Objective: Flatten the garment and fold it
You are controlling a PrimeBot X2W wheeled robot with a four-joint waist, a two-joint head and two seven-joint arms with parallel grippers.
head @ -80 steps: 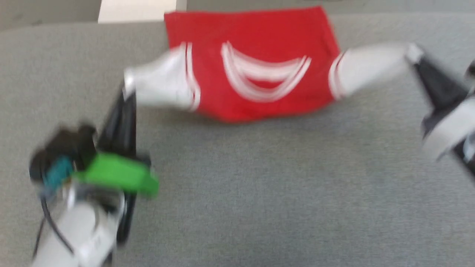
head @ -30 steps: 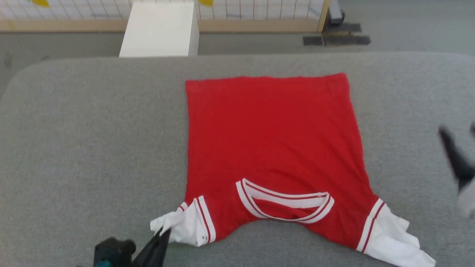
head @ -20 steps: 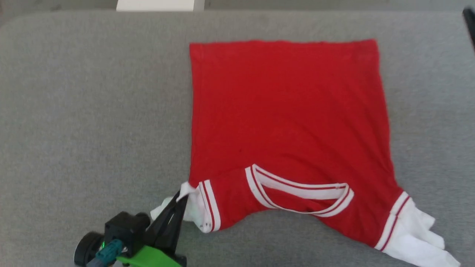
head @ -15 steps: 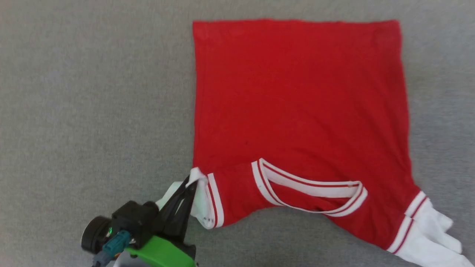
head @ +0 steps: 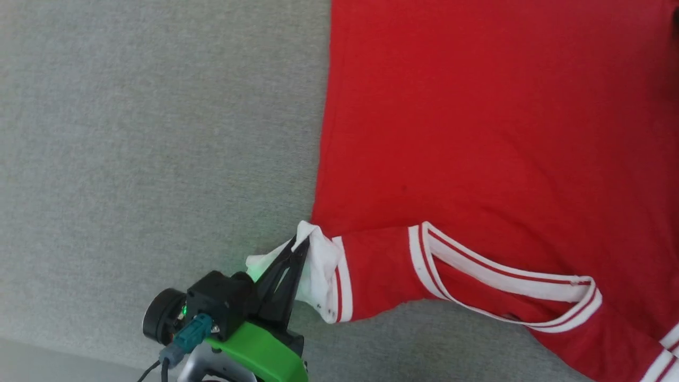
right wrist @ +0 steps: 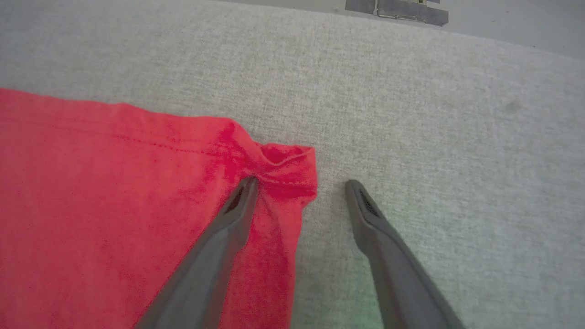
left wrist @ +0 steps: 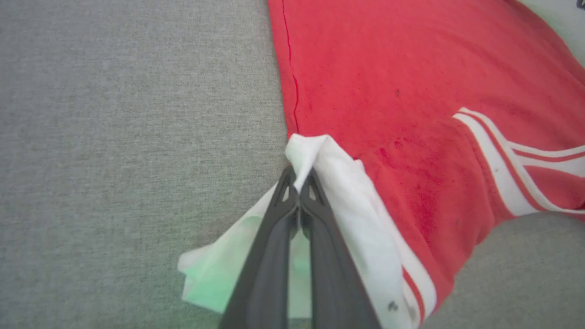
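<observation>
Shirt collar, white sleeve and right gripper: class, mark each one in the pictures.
collar [head: 498,273], head view, on its upper white band.
white sleeve [left wrist: 361,224], left wrist view, on the bunched white cloth.
right gripper [right wrist: 300,182], right wrist view, midway between its open fingertips.

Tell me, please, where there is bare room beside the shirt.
Bare: the grey surface left of the shirt's side edge, and beyond its hem corner. Crowded: the white sleeve pinched by the left end effector, and that corner, straddled by the open right end effector.

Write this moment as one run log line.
left hand: shut on sleeve | right hand: open astride hem corner | garment: spread, unfolded
</observation>
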